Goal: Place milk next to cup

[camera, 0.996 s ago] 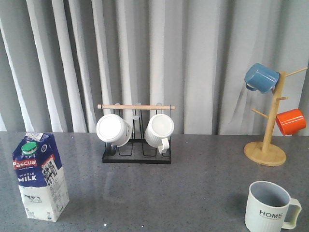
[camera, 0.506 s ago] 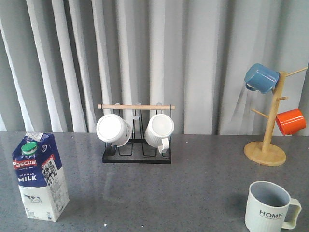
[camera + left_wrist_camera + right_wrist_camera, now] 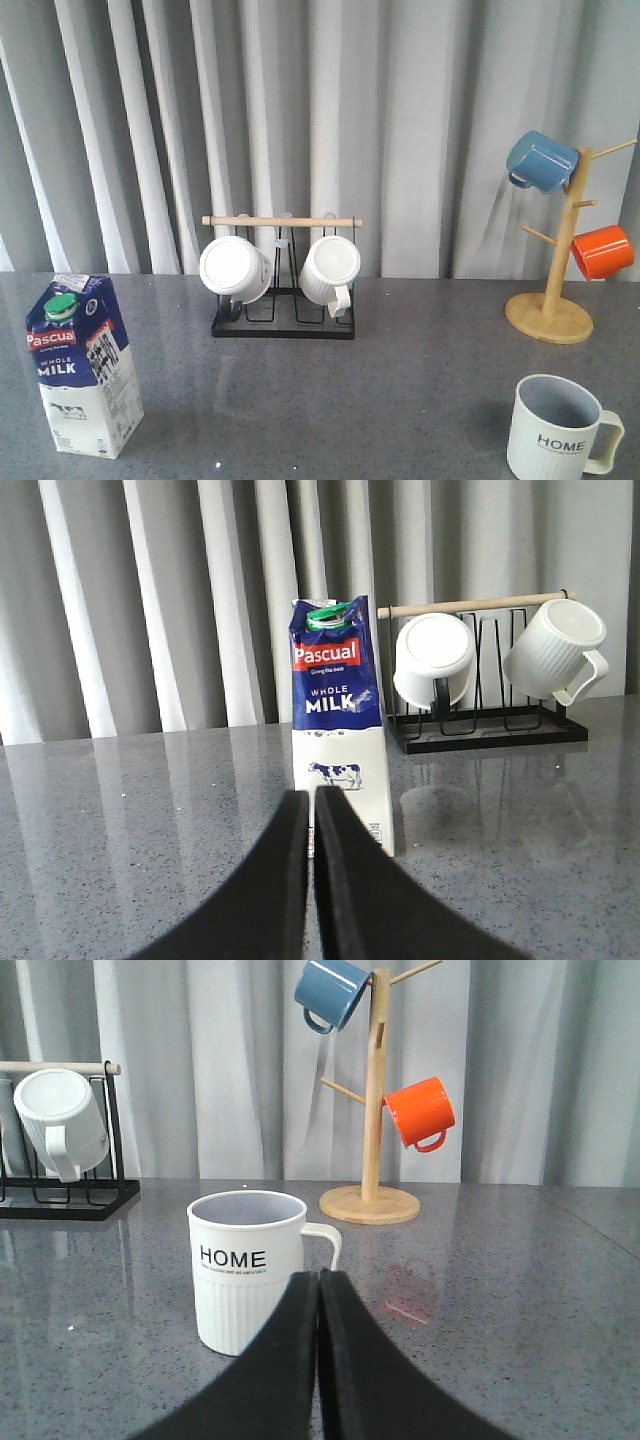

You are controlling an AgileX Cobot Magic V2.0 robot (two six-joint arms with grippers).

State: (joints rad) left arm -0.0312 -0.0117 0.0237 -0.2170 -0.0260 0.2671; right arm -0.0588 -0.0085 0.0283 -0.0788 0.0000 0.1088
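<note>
The milk [image 3: 84, 366], a tall blue-and-white carton with a green cap, stands upright at the table's near left. The left wrist view also holds the milk [image 3: 338, 700], just beyond my left gripper [image 3: 311, 796], which is shut and empty. The cup [image 3: 556, 428], pale and smooth with "HOME" lettering, sits at the near right with its handle pointing right. My right gripper [image 3: 319, 1277] is shut with nothing in it, a short way in front of the cup [image 3: 246, 1270]. Neither arm shows in the front view.
A black wire rack [image 3: 283, 322] with a wooden bar holds two white mugs [image 3: 234, 269] at the back middle. A wooden mug tree [image 3: 556, 300] at the back right carries a blue mug [image 3: 541, 160] and an orange mug [image 3: 603, 251]. Grey curtains hang behind the table.
</note>
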